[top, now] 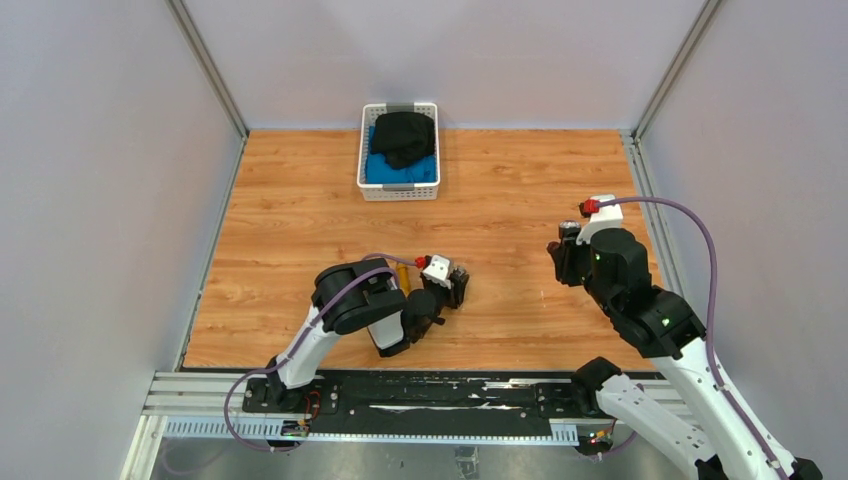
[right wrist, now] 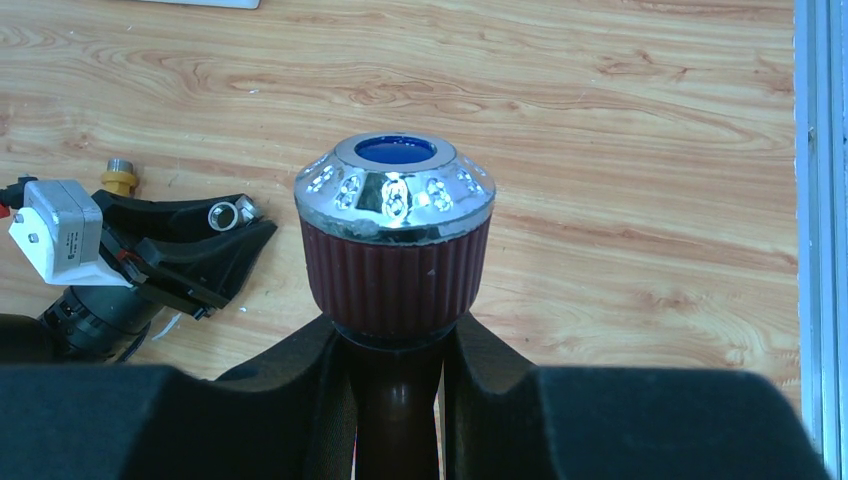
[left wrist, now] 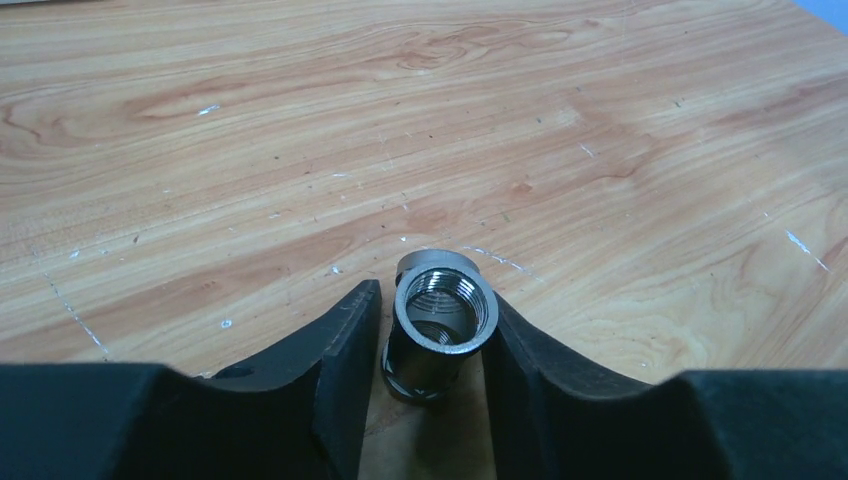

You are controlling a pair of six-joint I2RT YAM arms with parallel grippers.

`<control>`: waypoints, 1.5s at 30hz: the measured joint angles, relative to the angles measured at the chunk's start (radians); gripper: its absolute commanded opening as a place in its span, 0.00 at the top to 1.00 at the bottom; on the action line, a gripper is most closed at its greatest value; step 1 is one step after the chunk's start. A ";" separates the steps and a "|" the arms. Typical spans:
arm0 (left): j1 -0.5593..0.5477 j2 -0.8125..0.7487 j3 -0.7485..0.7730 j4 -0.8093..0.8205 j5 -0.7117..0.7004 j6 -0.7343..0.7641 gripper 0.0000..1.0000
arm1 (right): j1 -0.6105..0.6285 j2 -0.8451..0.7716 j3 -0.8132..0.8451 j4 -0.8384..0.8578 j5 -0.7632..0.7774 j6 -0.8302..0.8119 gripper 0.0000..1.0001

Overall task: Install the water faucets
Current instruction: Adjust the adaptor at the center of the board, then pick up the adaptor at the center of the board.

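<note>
A wood-grain table top (top: 300,220) fills the middle of the top view, closed in by plain pale grey walls (top: 100,150) with aluminium posts (top: 210,70) running up the two far corners. At the upper centre of that view a white slotted basket (top: 362,160) sits against the back edge, holding a black cloth (top: 405,135) over a blue cloth (top: 385,170). In the left wrist view the boards show fine scratches and pale flecks. The left gripper (left wrist: 433,300) lies low at the lower centre, its fingers flanking a small grey threaded fitting (left wrist: 430,360). The right finger touches the fitting and a thin gap shows on the left; I cannot tell whether it is pinched. Just beside that gripper, toward the upper left of the right wrist view, the brass-yellow faucet (right wrist: 120,178) rests on the wood. At the right of the top view the right gripper (right wrist: 397,350) is raised above the table. Its jaws are clamped on the stem of the dark reddish-brown faucet (right wrist: 395,260), whose chrome-capped, blue-centred knob points up.
</note>
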 measured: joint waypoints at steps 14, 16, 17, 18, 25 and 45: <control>-0.013 -0.031 -0.012 -0.020 0.006 0.051 0.13 | 0.000 -0.024 0.000 0.000 -0.005 0.000 1.00; -0.013 -0.049 -0.020 -0.042 0.004 0.057 0.04 | 0.000 -0.025 0.000 0.000 -0.008 0.000 1.00; -0.013 -0.066 -0.024 -0.064 0.003 0.061 0.01 | 0.000 -0.025 0.000 0.000 -0.011 -0.001 1.00; -0.013 -0.081 -0.027 -0.081 0.001 0.065 0.00 | 0.000 -0.025 0.000 0.000 -0.011 -0.001 1.00; -0.013 -0.236 -0.026 -0.248 -0.004 0.081 0.00 | 0.000 -0.016 0.000 0.002 -0.028 -0.001 1.00; 0.026 -0.439 0.591 -1.698 0.051 -0.039 0.01 | -0.001 -0.024 -0.027 0.016 -0.072 0.000 1.00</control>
